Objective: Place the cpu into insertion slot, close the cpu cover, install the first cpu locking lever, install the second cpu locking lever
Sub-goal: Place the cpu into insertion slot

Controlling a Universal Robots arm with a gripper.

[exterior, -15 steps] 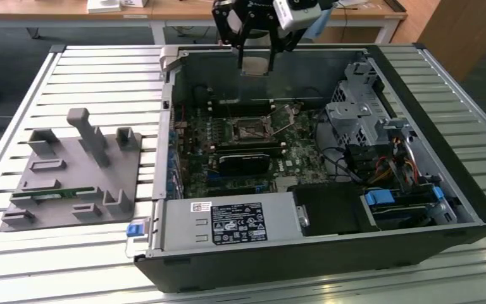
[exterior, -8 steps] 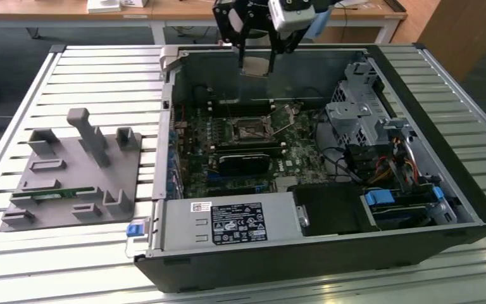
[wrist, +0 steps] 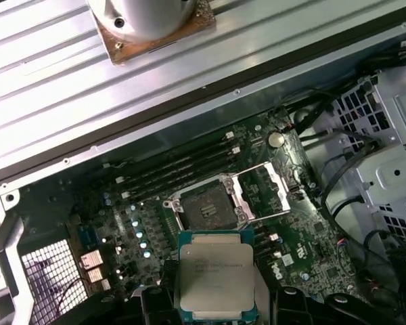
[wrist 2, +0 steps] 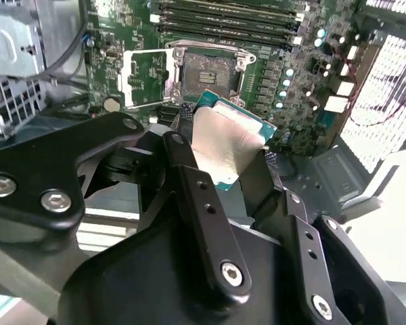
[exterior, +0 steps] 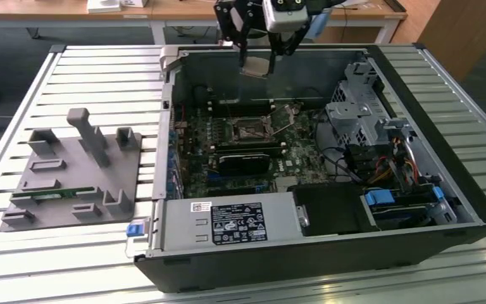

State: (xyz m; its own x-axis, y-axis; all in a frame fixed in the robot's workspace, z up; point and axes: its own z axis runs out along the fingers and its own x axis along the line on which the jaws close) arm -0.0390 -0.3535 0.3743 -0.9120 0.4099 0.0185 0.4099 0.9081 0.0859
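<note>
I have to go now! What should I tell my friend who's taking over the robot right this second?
The claw is shut on the chip, holding it above the board inside the open computer.
The socket is empty, with the chip apart from it.
The cover is flipped open beside the socket.
Done: the chip is gripped and over the board.
Left: chip not in the socket, cover not closed, nothing locked down.

One hand point(wrist 2: 223, 159), one cpu point(wrist: 216, 279), one insertion slot point(wrist: 206, 210), one cpu cover point(wrist: 279, 186), one computer case point(exterior: 311, 266), one grey fixture point(exterior: 74, 171).
</note>
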